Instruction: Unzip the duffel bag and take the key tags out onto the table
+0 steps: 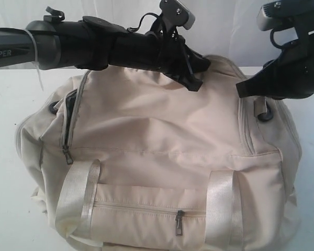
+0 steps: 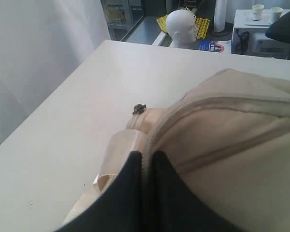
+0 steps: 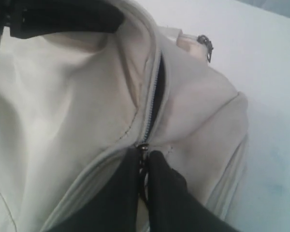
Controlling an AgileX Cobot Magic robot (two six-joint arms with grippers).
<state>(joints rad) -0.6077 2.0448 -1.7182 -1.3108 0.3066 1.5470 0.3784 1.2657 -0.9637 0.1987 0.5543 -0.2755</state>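
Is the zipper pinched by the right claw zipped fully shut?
No: in the right wrist view a dark open gap runs along the zipper beyond the right gripper on the duffel bag.

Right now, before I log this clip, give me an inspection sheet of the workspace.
Surface: white table, bag lying on it.
Job's things: duffel bag, main zipper partly open; key tags not seen.
Clutter: nothing seen.
Grippers: left gripper pinches the bag's zipper seam; right gripper shut on the zipper pull.
Cables: black wrist cable on the left arm.
Surroundings: mannequin head, cups, white curtain.
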